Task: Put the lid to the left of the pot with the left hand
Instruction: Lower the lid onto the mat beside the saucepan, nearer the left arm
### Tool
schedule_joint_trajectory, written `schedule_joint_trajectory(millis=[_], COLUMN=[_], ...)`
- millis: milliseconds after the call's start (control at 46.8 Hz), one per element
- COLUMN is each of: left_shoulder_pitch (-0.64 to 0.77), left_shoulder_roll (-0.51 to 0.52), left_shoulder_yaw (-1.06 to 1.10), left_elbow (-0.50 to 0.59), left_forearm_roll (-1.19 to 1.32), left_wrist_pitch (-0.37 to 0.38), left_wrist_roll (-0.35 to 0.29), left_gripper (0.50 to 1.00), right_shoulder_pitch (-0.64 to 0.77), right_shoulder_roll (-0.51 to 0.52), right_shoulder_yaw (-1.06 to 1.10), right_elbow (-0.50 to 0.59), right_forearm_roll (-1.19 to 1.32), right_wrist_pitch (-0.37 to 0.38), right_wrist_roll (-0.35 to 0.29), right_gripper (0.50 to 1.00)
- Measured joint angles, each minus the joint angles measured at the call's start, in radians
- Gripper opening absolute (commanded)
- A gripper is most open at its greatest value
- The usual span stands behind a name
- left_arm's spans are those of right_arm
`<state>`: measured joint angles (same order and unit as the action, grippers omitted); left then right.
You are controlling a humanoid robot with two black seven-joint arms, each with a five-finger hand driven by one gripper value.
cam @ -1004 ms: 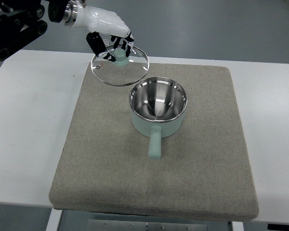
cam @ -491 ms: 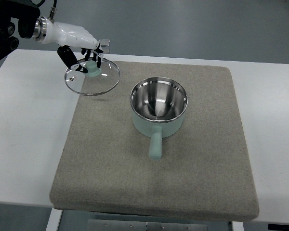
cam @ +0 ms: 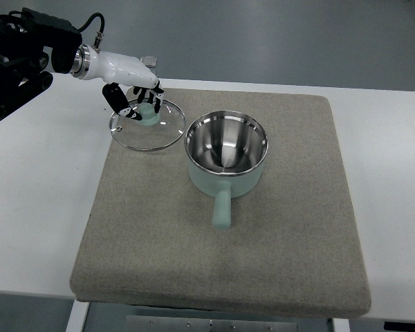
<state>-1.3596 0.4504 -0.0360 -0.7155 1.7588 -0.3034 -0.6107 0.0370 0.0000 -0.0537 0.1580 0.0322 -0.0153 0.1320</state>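
A mint-green pot with a shiny steel inside stands on the grey mat, its handle pointing toward the near edge. Just to its left is the glass lid, steel-rimmed with a mint knob. My left hand is curled over that knob and shut on it. The lid sits low at the mat's far left part, close to the pot's rim; I cannot tell whether it rests on the mat. The right arm does not show.
The mat covers most of a white table. The left arm's black links hang over the table's far left corner. Grey floor shows beyond the far edge.
The left hand carried the lid from beside the pot's far rim out to the left, then back right and lower, close to the pot's left side.
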Motion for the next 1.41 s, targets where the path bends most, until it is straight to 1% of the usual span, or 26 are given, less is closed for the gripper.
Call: schedule_joint_trajectory(millis=[235, 598, 662, 791, 855, 1068, 1410], left_shoulder_pitch=[0.015, 0.058, 0.062, 0.069, 0.069, 0.084, 0.098], left_shoulder_roll=[-0.013, -0.011, -0.015, -0.027, -0.03, -0.032, -0.036], left_shoulder_yaw=[0.04, 0.044, 0.039, 0.033, 0.033, 0.043, 0.044], left_elbow=[0.018, 0.066, 0.08, 0.1, 0.102, 0.102, 0.102], left_forearm_roll=[0.003, -0.012, -0.015, -0.037, -0.058, -0.079, -0.077], left_wrist_pitch=[0.0, 0.024, 0.041, 0.105, 0.118, 0.142, 0.147], left_wrist_roll=[0.0, 0.0, 0.0, 0.0, 0.0, 0.0, 0.0], left_gripper=[0.5, 0.5, 0.5, 0.5, 0.5, 0.5, 0.5], right_shoulder_pitch=[0.0, -0.001, -0.001, 0.0, 0.0, -0.001, 0.0], right_shoulder_roll=[0.0, 0.0, 0.0, 0.0, 0.0, 0.0, 0.0], right_shoulder_yaw=[0.0, 0.0, 0.0, 0.0, 0.0, 0.0, 0.0], right_elbow=[0.0, 0.0, 0.0, 0.0, 0.0, 0.0, 0.0], right_forearm_roll=[0.0, 0.0, 0.0, 0.0, 0.0, 0.0, 0.0], right_wrist_pitch=[0.0, 0.0, 0.0, 0.0, 0.0, 0.0, 0.0], right_wrist_roll=[0.0, 0.0, 0.0, 0.0, 0.0, 0.0, 0.0], right_gripper=[0.924, 0.924, 0.924, 0.924, 0.924, 0.924, 0.924])
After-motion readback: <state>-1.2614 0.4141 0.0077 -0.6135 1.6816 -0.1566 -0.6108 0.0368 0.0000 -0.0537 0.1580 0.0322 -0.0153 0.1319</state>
